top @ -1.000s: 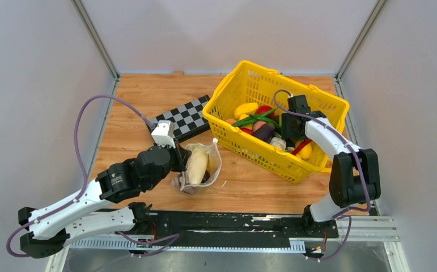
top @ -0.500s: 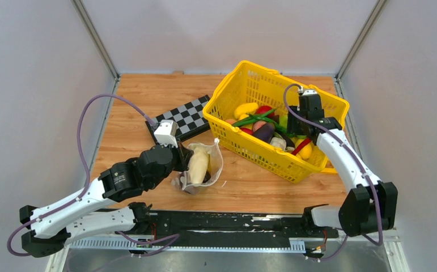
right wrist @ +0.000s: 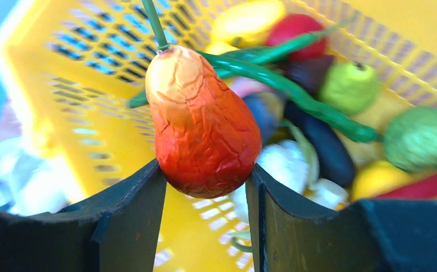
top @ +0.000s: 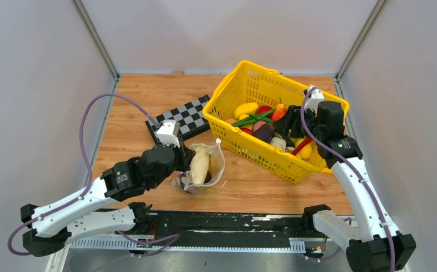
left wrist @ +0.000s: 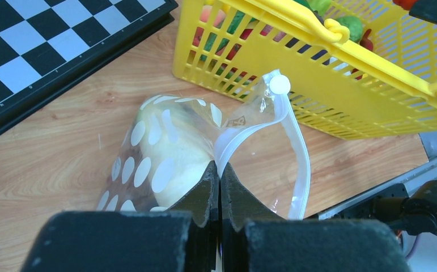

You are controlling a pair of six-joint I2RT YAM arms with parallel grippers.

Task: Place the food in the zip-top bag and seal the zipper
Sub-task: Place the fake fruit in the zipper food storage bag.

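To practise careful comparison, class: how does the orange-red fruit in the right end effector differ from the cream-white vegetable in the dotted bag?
The orange-red fruit is pear-shaped and wrinkled; the cream-white vegetable is long and pale. The fruit is held over the yellow basket by the right end effector; the vegetable lies inside the zip-top bag. Both are toy food.

No word, number or brand can be read in any view; the zip-top bag [left wrist: 148,164] carries a small brownish mark [left wrist: 240,120] just beside its zipper [left wrist: 296,148], on the side towards the yellow basket [left wrist: 318,73], too small and creased to make out. Its other print is plain white dots [left wrist: 163,174]; the checkerboard [left wrist: 46,51] at the far left shows only black and white squares.
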